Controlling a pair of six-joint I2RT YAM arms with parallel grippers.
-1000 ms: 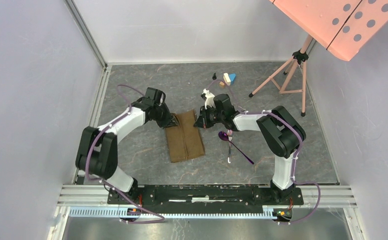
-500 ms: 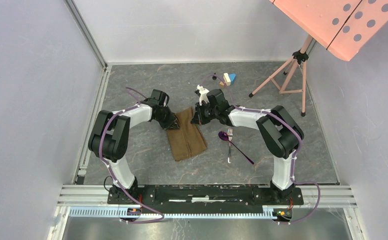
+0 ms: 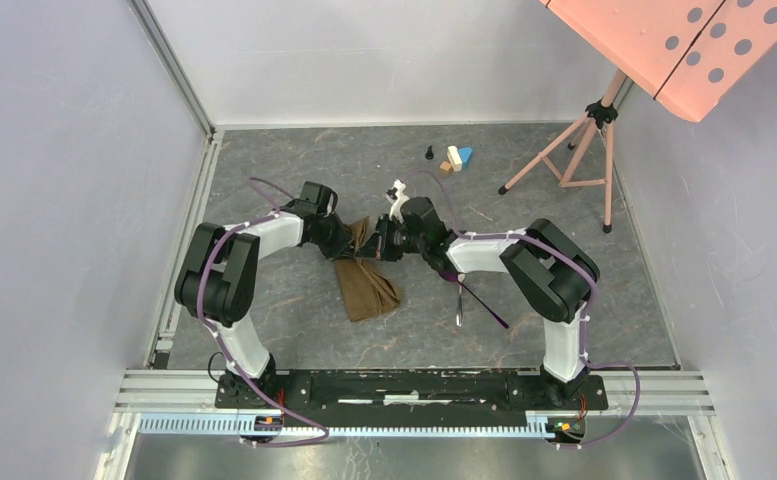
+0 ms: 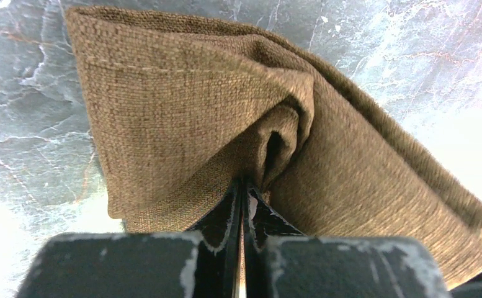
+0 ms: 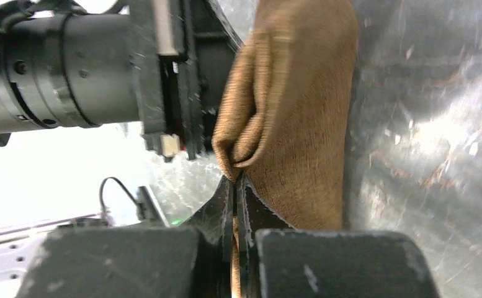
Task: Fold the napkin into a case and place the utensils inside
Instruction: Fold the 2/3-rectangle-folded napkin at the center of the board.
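The brown napkin [image 3: 367, 285] lies folded in a narrow strip mid-table, its far end bunched up between both grippers. My left gripper [image 3: 349, 240] is shut on the napkin's middle near its far end; the left wrist view shows its jaws pinching the cloth [image 4: 226, 124]. My right gripper [image 3: 384, 243] is shut on the far right corner; the right wrist view shows the cloth [image 5: 300, 124] held in its jaws. The two grippers stand very close together. The silver fork [image 3: 459, 305] and the spoon's dark handle [image 3: 486, 306] lie right of the napkin; the purple bowl is hidden under my right arm.
Small coloured toy blocks [image 3: 454, 158] lie at the back of the table. A pink tripod stand [image 3: 579, 140] with a perforated pink board [image 3: 684, 45] stands at the back right. Metal rails [image 3: 189, 200] border the table's left side.
Both grippers have drawn together over the napkin's far end, the right one moving left. The napkin's far end has gathered and narrowed. My right arm now covers the spoon's bowl.
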